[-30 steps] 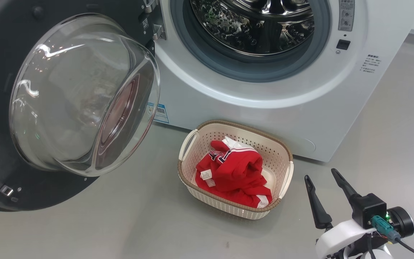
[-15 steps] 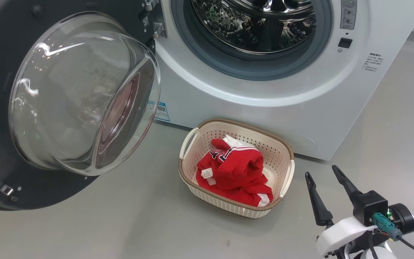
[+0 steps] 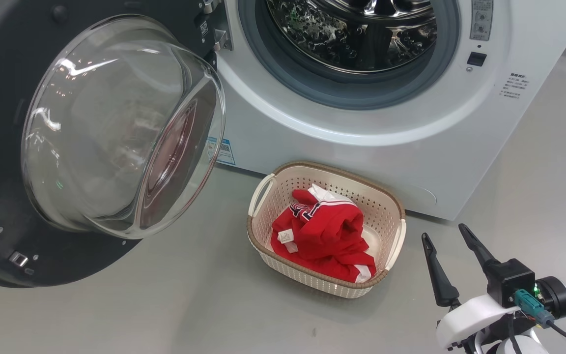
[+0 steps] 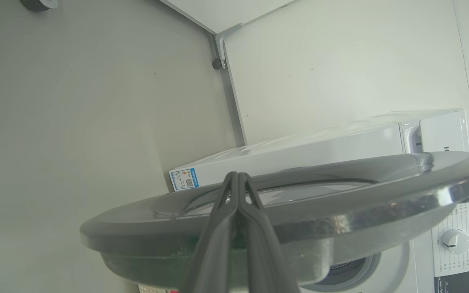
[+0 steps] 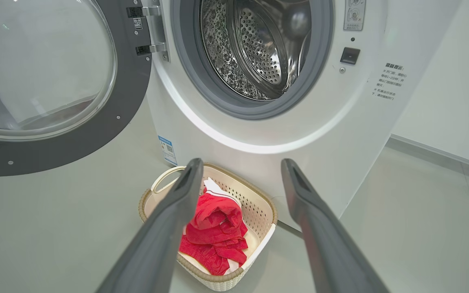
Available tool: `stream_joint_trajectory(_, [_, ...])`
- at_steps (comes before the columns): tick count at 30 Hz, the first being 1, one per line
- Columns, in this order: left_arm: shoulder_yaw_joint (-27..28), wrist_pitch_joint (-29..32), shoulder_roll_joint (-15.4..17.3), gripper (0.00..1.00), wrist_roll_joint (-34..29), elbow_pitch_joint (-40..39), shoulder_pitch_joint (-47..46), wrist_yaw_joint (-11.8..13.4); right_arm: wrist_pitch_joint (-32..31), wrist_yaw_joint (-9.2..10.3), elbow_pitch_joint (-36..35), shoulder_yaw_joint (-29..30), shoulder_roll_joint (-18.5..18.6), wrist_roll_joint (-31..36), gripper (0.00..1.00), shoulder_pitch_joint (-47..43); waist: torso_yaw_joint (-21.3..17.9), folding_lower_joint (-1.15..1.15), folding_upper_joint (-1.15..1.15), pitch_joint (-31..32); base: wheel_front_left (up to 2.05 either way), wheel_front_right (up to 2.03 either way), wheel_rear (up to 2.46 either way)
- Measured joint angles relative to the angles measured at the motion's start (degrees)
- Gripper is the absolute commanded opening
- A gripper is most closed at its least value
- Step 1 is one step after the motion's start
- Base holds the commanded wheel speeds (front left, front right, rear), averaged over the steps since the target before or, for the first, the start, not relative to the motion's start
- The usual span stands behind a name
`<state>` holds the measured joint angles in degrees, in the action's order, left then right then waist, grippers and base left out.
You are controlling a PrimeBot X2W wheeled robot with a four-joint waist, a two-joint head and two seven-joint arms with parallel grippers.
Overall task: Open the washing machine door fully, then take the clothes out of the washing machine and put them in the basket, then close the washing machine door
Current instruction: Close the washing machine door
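Observation:
The washing machine door [image 3: 116, 128] stands swung open at the left, its glass bowl facing me. The white washing machine [image 3: 361, 162] shows its steel drum [image 3: 352, 29], and no cloth is visible in the part I see. The red clothes [image 3: 327, 236] lie heaped in the cream basket [image 3: 312, 280] on the floor before the machine. My right gripper [image 3: 444, 232] hangs open to the right of the basket, holding nothing. In its wrist view, the right gripper [image 5: 241, 162] frames the basket [image 5: 255, 201] and clothes [image 5: 214, 228]. My left gripper [image 4: 237, 176] is shut and empty, over the door's [image 4: 340, 195] dark outer side.
Grey floor [image 3: 165, 305] spreads around the basket and under the door. A pale wall [image 4: 75, 101] runs behind the machine [image 4: 299, 150]. The blue sticker [image 3: 223, 151] marks the machine's lower left corner.
The whole head picture has shifted slightly right and up, so the camera has moved. The door, basket, clothes and right gripper keep their places relative to each other.

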<state>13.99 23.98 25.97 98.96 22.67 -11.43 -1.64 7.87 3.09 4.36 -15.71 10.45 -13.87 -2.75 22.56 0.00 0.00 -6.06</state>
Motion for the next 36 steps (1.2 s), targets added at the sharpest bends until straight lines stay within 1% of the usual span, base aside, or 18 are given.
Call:
stream_joint_trajectory(4, [-0.84,1.59,0.0,0.0,0.27,0.04,0.16,-1.71,0.0,0.0,-0.07,0.03,0.01,0.0,1.0,0.02,0.21,0.0,0.0,0.03,0.0,0.0,0.0])
stream_joint_trajectory(9, [-1.35,3.67,-0.18,0.0,0.88,-0.19,0.24,-2.83,0.01,0.01,-0.37,0.14,0.03,0.0,1.0,0.23,0.47,0.0,0.0,-0.06,0.0,0.0,0.0])
stream_joint_trajectory(13, [-1.83,5.01,-1.54,0.0,2.77,-1.24,0.24,-3.65,0.09,0.08,-0.67,0.3,0.03,0.0,1.0,0.36,0.75,0.0,0.0,-0.19,0.0,0.0,0.0])
stream_joint_trajectory(16, [-2.87,6.21,-1.96,0.0,2.79,-2.02,0.37,-4.15,0.09,0.08,-0.71,0.31,0.02,-0.01,1.0,0.5,0.92,0.0,0.0,-0.29,0.0,0.0,0.0])
stream_joint_trajectory(23, [-3.64,8.51,-2.6,0.0,2.98,-5.19,2.38,-4.74,0.29,0.16,-0.79,0.57,0.01,-0.01,1.0,0.54,0.95,0.0,0.0,-0.37,0.0,0.0,0.0])
stream_joint_trajectory(25, [-4.07,9.2,-3.3,0.0,3.12,-6.31,3.09,-4.78,0.54,0.18,-0.79,0.81,-0.01,-0.02,1.0,0.53,0.94,0.0,0.0,-0.32,0.0,0.0,0.0])
stream_joint_trajectory(26, [-4.58,9.73,-3.65,0.0,3.21,-6.76,3.28,-4.78,0.59,0.56,-0.79,1.01,-0.01,-0.03,1.0,0.52,0.97,0.0,0.0,-0.27,0.0,0.0,0.0])
stream_joint_trajectory(30, [-5.65,11.43,-4.85,0.0,3.74,-8.8,4.27,-4.9,0.73,0.59,-0.78,1.16,-0.03,-0.03,1.0,0.51,1.02,0.0,0.0,-0.1,0.0,0.0,0.0])
stream_joint_trajectory(36, [-6.27,12.92,-5.2,0.0,3.85,-11.81,6.52,-5.23,0.87,0.59,-0.57,0.78,-0.37,-0.05,1.0,0.49,0.56,0.0,0.0,0.41,0.0,0.0,0.0])
